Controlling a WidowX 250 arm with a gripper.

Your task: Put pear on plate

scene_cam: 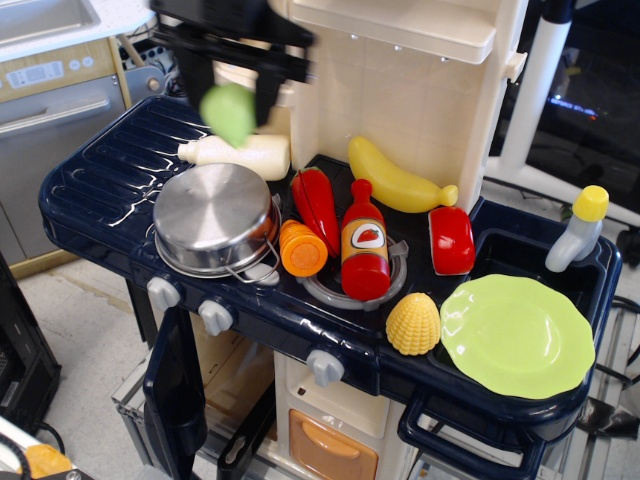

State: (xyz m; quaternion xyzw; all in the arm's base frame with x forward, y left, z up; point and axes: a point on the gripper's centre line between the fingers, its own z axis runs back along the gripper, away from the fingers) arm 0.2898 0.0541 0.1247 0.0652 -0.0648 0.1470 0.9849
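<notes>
Scene: A toy kitchen table (pixel 100 215) in dark blue, crowded with plastic food, under a cream play-kitchen back wall.

Gripper: The black gripper (pixel 232 90) hangs high at the upper left, blurred; its fingers are clamped on the pear, one on each side.

Pear: The light-green pear (pixel 229 112) is off the table, held in the air above the white bottle (pixel 240 154) and the back edge of the steel pot (pixel 214 219). It is too blurred to tell which way its pointed end faces.

Plate: The lime-green scalloped plate (pixel 517 335) lies flat and bare at the front right corner of the table, well apart from the gripper.

Key relation: The plate lies to the right of the held pear and toward the front, and lower. The whole spread of toys sits between them.

In the path: A red pepper (pixel 315 206), an orange carrot piece (pixel 303 248), a ketchup bottle (pixel 365 243), a banana (pixel 398 182) and a red block (pixel 452 240) stand along the way; the yellow corn (pixel 413 324) sits just beside the plate's left rim.

Judgement: The carry looks under way, with the crossing and the lowering not yet done. The ketchup bottle looks the likeliest thing to be clipped if the pear travels low.
</notes>
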